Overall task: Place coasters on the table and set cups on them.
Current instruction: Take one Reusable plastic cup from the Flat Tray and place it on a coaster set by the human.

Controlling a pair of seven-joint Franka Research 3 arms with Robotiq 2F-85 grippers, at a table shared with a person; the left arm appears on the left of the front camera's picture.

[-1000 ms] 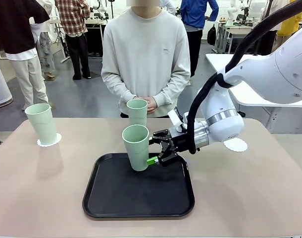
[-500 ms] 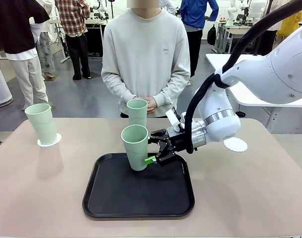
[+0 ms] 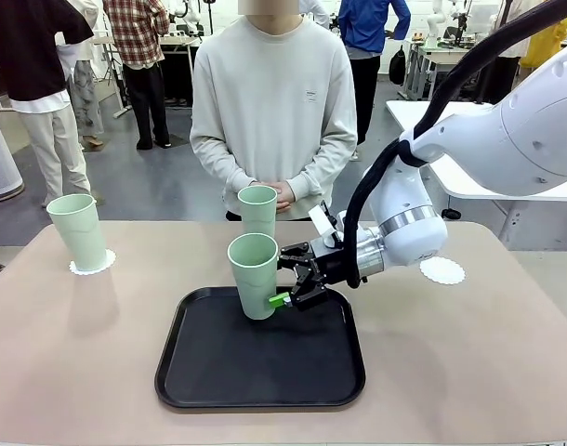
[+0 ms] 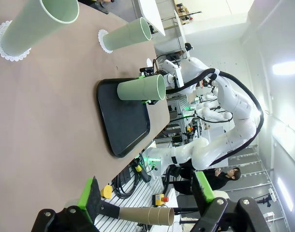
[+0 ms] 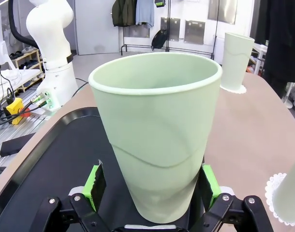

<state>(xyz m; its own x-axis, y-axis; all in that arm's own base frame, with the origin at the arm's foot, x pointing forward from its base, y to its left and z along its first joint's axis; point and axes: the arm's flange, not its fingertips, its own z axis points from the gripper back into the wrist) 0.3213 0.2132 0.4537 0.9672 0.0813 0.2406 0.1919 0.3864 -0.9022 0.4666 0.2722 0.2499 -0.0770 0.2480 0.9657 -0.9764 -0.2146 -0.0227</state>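
Right gripper (image 3: 288,282) edged further left, jaws wide around tray's cup (image 3: 255,275), ungripped

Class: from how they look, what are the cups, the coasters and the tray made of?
Cups: probably plastic; smooth, matte mint walls, thin rolled rim. Coasters: likely paper; thin, flat, white, with scalloped lacy edges. Tray: probably plastic, though unclear; black, slight sheen, moulded raised rim.

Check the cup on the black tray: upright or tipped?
Upright. The cup stands base-down on the black tray, open mouth up and empty, between the open pads of the right end effector.
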